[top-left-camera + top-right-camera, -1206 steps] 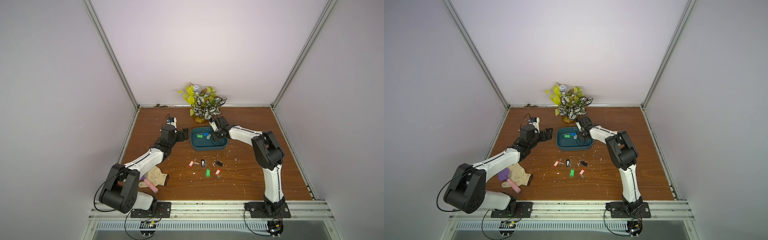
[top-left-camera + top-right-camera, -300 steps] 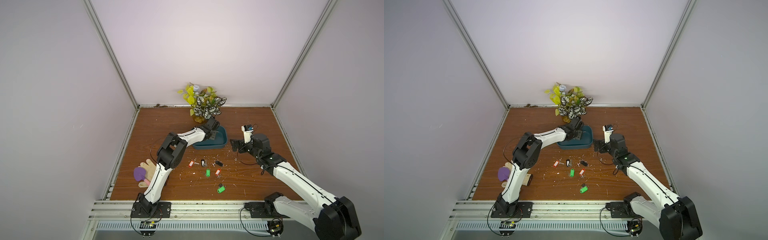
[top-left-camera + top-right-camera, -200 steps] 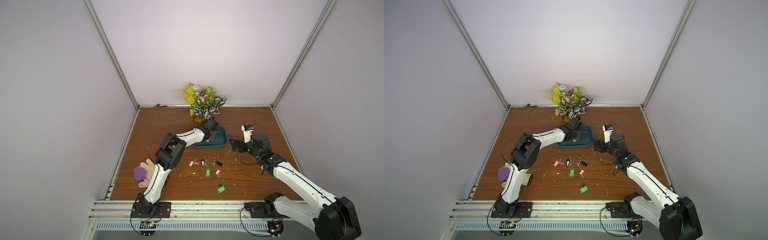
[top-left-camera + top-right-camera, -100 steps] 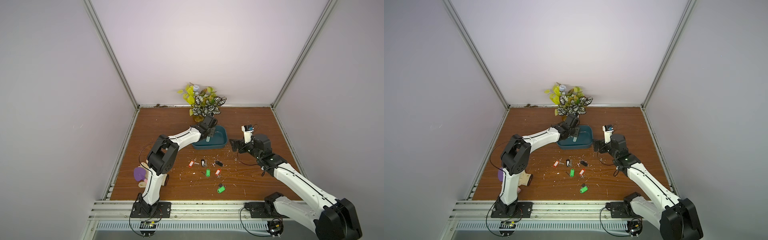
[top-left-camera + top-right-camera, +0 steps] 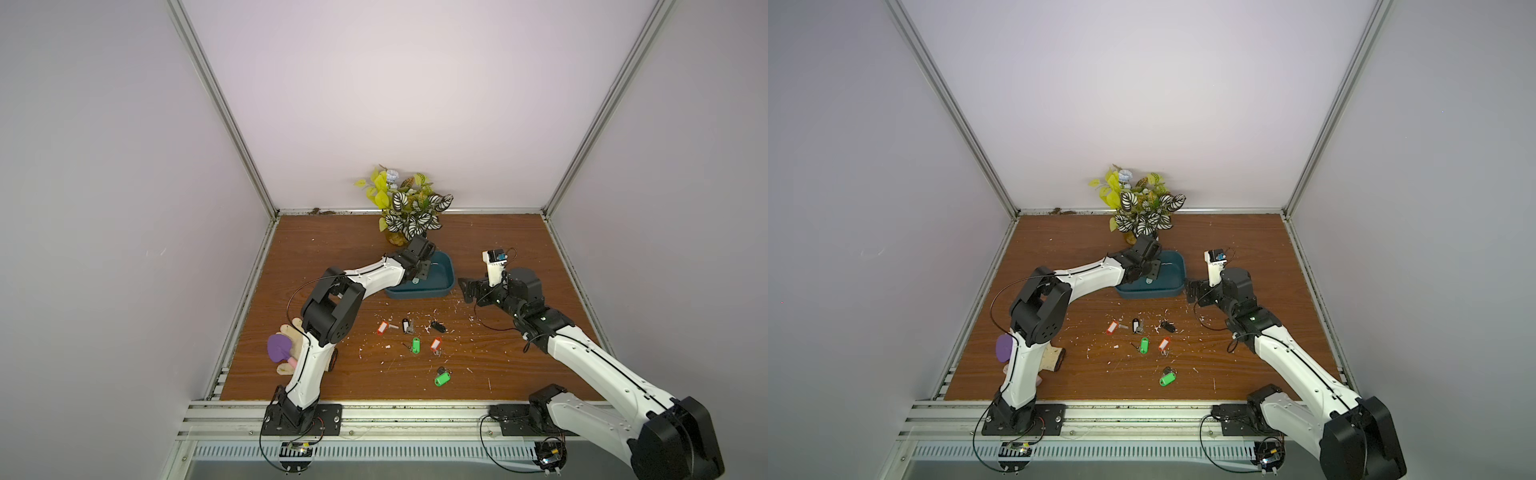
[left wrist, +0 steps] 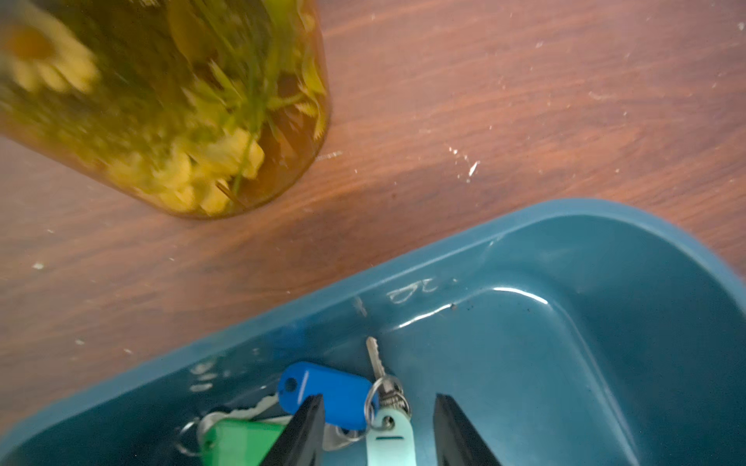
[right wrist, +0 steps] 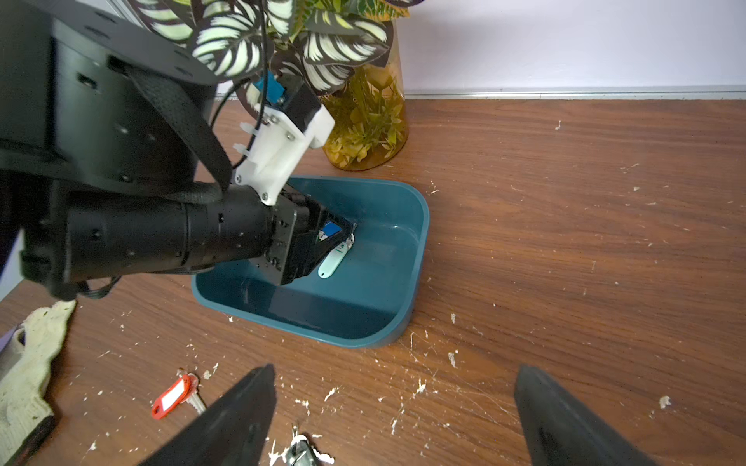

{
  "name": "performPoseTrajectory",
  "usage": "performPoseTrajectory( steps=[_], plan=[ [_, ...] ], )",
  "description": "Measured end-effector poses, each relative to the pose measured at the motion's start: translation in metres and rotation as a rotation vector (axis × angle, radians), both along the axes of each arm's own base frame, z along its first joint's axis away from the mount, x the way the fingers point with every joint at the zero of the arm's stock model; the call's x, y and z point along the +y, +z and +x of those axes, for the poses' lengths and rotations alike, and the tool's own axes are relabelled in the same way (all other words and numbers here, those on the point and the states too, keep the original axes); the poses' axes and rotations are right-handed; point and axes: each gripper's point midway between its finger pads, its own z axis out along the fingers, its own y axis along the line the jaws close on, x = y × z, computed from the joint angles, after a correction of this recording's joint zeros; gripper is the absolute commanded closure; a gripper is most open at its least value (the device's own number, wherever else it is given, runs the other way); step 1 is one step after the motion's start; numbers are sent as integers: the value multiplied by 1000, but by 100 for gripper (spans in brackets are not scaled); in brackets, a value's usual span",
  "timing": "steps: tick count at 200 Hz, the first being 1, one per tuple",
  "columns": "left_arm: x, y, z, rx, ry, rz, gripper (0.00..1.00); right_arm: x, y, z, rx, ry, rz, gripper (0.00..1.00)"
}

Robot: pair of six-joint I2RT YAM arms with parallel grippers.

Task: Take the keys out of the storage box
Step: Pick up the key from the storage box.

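Note:
The dark-teal storage box (image 5: 441, 287) sits in front of the plant. My left gripper (image 6: 379, 407) reaches down into it, jaws apart. A pale-tagged key (image 6: 389, 441) lies between the fingers, touching neither. A blue-tagged key (image 6: 327, 393) and a green-tagged key (image 6: 238, 441) lie beside it in the box. Several keys lie on the table in front of the box, among them a red-tagged one (image 5: 382, 327), a black fob (image 5: 437, 326) and a green-tagged one (image 5: 442, 379). My right gripper (image 7: 395, 369) hangs wide open and empty over the table, right of the box.
The leafy plant (image 5: 411, 208) in its yellowish pot (image 6: 161, 101) stands right behind the box, close to my left wrist. A cream glove (image 5: 293, 332) and a purple object (image 5: 277, 348) lie by the left arm's base. White flecks of debris scatter the wooden table (image 5: 498, 249).
The left jaws have narrowed around the pale-tagged key inside the box, and the left arm's elbow has swung out to the left. The right arm has risen and moved to the right, and its gripper has opened.

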Motion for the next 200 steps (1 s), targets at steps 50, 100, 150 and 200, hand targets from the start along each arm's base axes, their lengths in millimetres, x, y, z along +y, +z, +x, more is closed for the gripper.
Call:
performPoseTrajectory(
  steps=[50, 100, 150, 200],
  plan=[
    [-1, -12, -3, 39, -3, -25, 60, 0, 0, 0, 1, 0, 0, 1],
    [1, -21, -1, 61, 7, -38, 73, 0, -2, 1, 6, -1, -3, 1],
    [-1, -20, 0, 61, 3, -55, 91, -1, -3, 1, 8, -3, -4, 1],
    [-5, -17, 0, 59, -13, -70, 99, -2, -3, 2, 8, -7, -4, 1]
  ],
)
